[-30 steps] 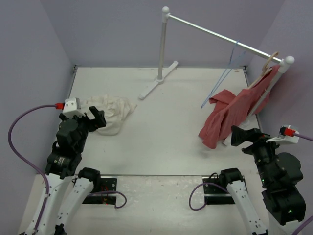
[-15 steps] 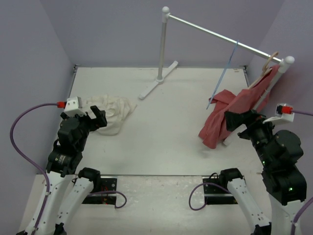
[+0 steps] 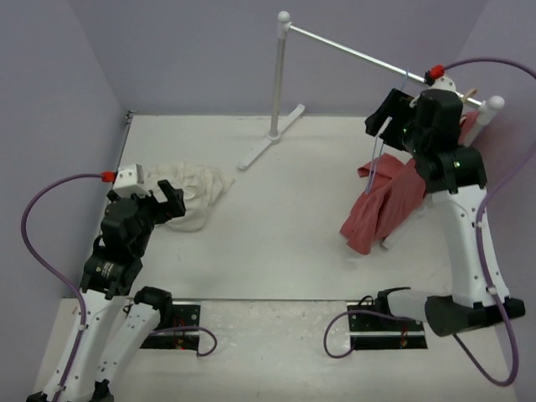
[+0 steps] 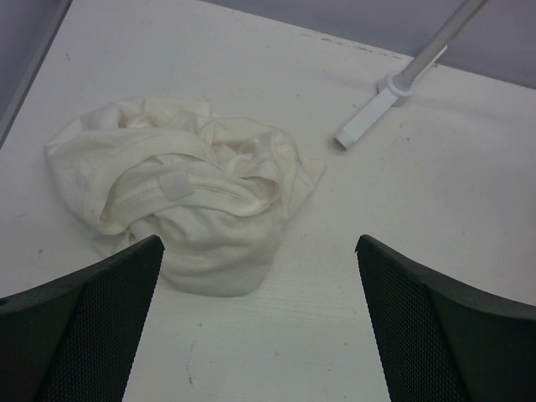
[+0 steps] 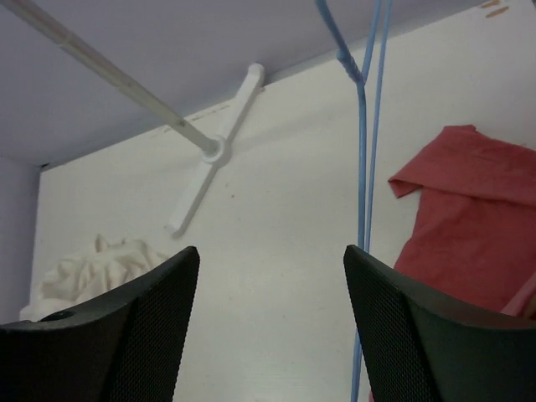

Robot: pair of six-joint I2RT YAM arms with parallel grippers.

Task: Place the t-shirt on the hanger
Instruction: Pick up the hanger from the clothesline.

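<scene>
The right end effector [image 5: 270, 251] (fingers apart, like the left end effector [image 4: 260, 243]) should close softly on the thin light-blue wire hanger [image 5: 363, 167], up near its little hook.

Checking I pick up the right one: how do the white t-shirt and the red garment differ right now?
The white t-shirt lies crumpled in a heap on the table, left side; the red garment hangs draped at the rail's right end. The white t-shirt sits just ahead of the open left gripper; the red garment is near the right gripper. Shared: neither is gripped.
</scene>
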